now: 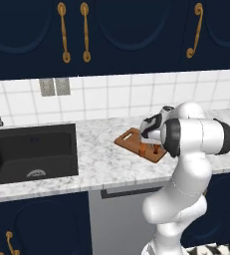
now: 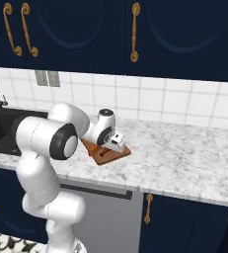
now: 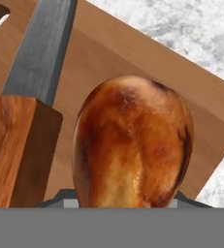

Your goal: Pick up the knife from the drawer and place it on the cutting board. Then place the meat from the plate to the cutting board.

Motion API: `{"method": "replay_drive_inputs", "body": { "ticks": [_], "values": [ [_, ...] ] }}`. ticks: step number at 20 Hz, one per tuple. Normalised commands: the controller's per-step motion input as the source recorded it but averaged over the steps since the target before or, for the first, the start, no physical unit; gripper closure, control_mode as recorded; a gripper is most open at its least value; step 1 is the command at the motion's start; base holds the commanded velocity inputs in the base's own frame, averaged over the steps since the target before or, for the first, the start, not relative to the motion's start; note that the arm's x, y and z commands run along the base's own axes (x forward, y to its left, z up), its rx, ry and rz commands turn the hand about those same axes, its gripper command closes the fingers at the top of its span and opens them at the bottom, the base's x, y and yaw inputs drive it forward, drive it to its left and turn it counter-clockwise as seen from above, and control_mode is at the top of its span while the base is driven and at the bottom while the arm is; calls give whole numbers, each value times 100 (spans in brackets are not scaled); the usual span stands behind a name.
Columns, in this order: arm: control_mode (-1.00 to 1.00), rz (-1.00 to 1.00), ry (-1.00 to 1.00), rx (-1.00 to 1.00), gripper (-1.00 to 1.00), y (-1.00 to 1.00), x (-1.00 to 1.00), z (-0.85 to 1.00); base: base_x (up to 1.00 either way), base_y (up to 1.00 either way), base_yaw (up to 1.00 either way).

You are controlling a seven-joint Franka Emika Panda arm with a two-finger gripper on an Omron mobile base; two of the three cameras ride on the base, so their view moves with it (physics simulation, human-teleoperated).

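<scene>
**Drumstick at the board, knife beside it**

In your left base view, one white arm reaches over one reddish-brown wooden cutting board [image 1: 136, 142] on the marble counter [image 1: 101, 159], right of one black sink [image 1: 29, 152]. Its gripper [image 1: 151, 144] sits low on the board.

In your right base view, the gripper [image 2: 114, 147] hangs over the board [image 2: 105, 155].

In your hand view, one orange-brown roasted drumstick [image 3: 133, 145] sits between the jaws, partly closed around it; one wooden-handled steel knife [image 3: 28, 104] lies on the board [image 3: 133, 58] just left.
</scene>
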Motion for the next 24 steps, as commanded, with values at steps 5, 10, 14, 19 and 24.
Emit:
{"method": "replay_drive_inputs", "body": {
  "ticks": [5,10,14,19,24],
  "values": [
    [-100,5,0,0,100,-1,32,-38,0,0,0],
    [-100,4,0,0,100,-1,38,-37,0,0,0],
    [-100,4,-3,0,-100,-20,-5,-13,0,0,0],
    [-100,1,-4,0,-100,-1,-25,5,0,0,0],
    [-100,1,-5,0,-100,1,-8,31,0,0,0]
  ]
}}
